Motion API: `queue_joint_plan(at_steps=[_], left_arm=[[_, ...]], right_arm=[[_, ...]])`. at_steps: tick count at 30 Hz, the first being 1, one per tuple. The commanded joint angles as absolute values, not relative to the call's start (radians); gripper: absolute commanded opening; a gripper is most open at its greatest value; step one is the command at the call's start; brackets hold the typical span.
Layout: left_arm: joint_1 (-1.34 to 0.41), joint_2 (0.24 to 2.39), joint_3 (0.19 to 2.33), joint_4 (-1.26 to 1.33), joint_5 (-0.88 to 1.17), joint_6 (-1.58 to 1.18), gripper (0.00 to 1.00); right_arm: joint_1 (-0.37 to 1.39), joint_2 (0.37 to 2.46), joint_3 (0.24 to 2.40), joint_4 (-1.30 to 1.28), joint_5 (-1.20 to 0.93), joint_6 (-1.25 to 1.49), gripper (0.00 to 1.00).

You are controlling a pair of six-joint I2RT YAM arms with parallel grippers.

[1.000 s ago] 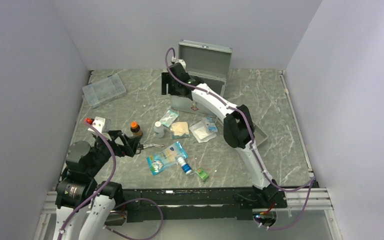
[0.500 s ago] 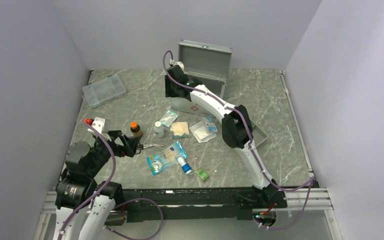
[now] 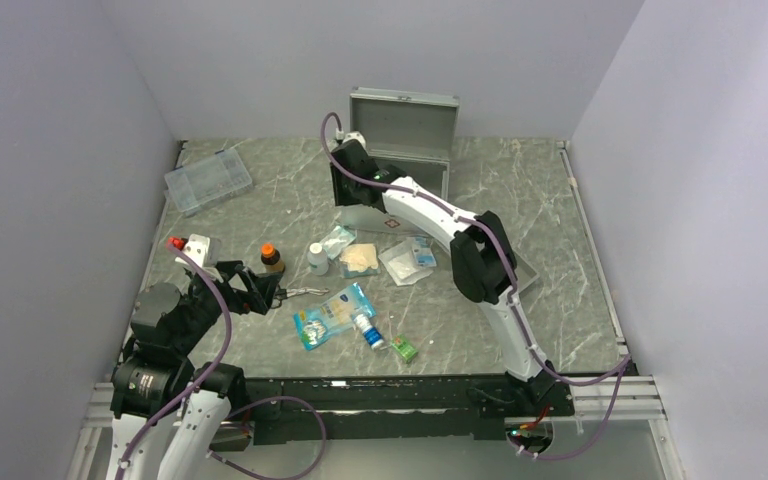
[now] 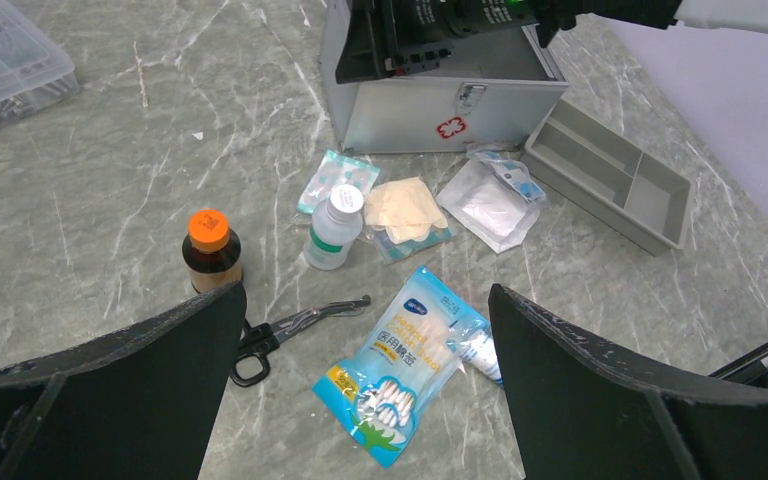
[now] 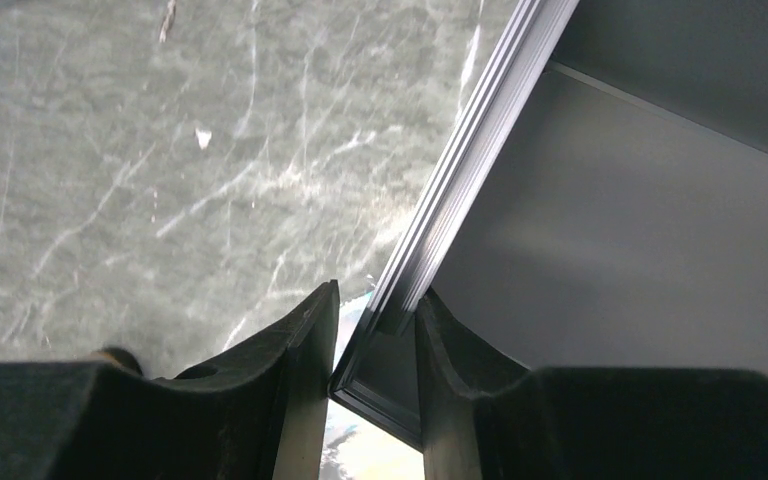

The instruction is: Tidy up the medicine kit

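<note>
The only clear sign is a small red diamond label (image 4: 450, 127) bearing a white cross, stuck on the front wall of the metal case (image 4: 430, 105) that stands near the far edge of the tabletop. The blue packet of cotton swabs (image 4: 400, 350), lying towards the near edge, carries a line of white Chinese characters down its middle and a small oval logo at its top, both too small to read with certainty. The label on the white bottle (image 4: 332, 228) cannot be read.

white arm shells (image 3: 422, 207), black joints (image 3: 478, 262) — purple cables (image 3: 227, 330) looped alongside; left hand (image 4: 365, 300) matte black, scuffed.
</note>
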State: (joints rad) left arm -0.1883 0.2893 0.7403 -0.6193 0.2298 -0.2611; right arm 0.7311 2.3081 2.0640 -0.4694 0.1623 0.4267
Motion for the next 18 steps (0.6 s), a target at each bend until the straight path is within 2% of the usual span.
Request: queue_joint_plan(at_steps=[1, 18], left_arm=[[-0.184, 0.288, 0.741, -0.623, 0.224, -0.279, 0.99], [-0.184, 0.287, 0.740, -0.623, 0.220, -0.281, 0.99]], right_arm=[[0.753, 2.216, 1.979, -0.462, 0.137, 0.399, 0.20], [0.849, 2.022, 1.659, -0.377, 0.130, 0.365, 0.20]])
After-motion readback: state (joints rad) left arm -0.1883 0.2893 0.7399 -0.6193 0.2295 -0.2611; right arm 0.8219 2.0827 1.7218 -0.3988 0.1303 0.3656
